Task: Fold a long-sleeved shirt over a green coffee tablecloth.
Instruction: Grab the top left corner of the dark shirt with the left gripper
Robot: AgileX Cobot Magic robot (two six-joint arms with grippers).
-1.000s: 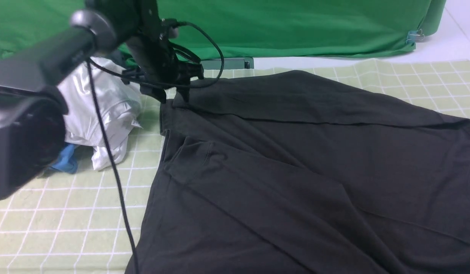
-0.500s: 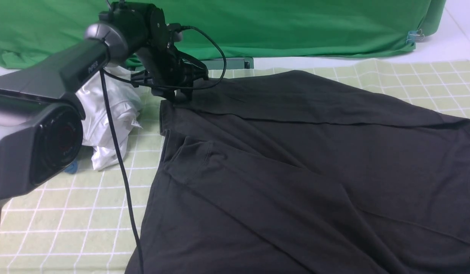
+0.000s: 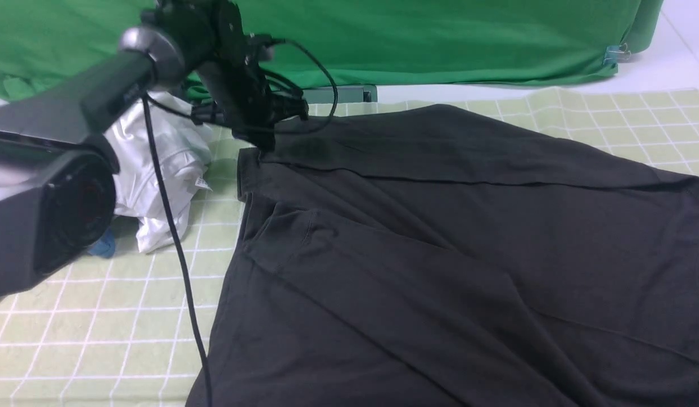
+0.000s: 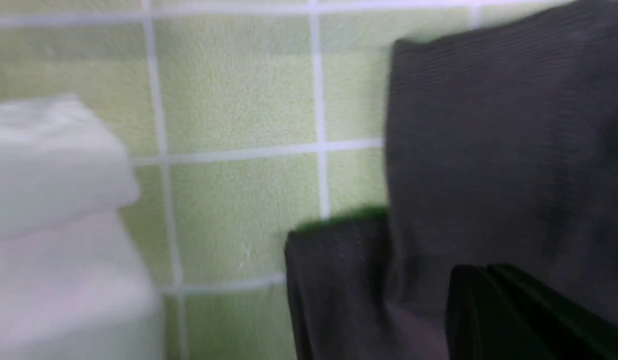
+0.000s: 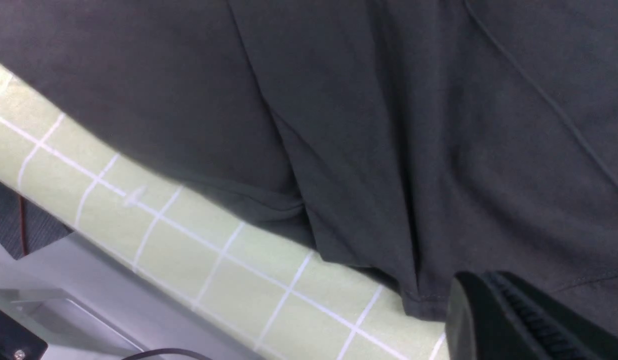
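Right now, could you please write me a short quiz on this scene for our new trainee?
1. True or false: the white garment lies on top of the long-sleeved shirt.
2. Where is the left gripper? A) at the shirt's far left corner; B) on the white garment; C) over bare cloth on the right.
3. Fill in: the green coffee tablecloth carries a grid of thin ___ lines.
Key: 1 false, it lies beside the shirt, apart from it; 2 A; 3 white.
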